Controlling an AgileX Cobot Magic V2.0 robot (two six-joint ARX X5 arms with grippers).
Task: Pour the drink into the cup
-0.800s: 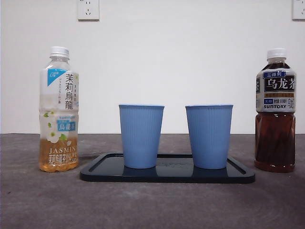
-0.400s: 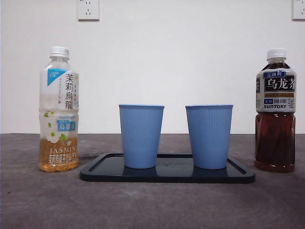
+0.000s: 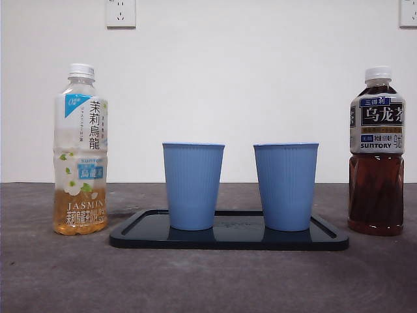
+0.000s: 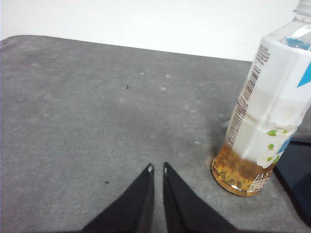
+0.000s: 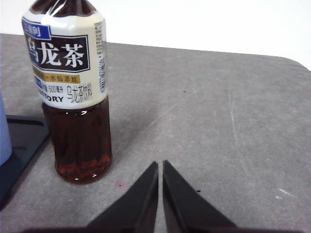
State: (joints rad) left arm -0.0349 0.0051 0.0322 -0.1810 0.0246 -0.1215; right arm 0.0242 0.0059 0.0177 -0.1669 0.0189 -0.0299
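Two blue ribbed cups, one on the left [image 3: 193, 186] and one on the right [image 3: 286, 186], stand upright on a dark tray [image 3: 228, 238] at the table's middle. A jasmine tea bottle [image 3: 80, 151] with a little amber drink stands capped at the left. A dark oolong tea bottle [image 3: 377, 153], capped and fuller, stands at the right. My left gripper [image 4: 157, 169] is shut with nothing in it, a short way from the jasmine bottle [image 4: 265, 107]. Beside the oolong bottle [image 5: 73, 87], my right gripper [image 5: 160, 165] is shut and holds nothing. Neither arm shows in the front view.
A white wall with two power sockets [image 3: 120, 13] runs behind the grey table [image 3: 208, 280]. The tray's corner [image 5: 22, 138] shows just past the oolong bottle in the right wrist view.
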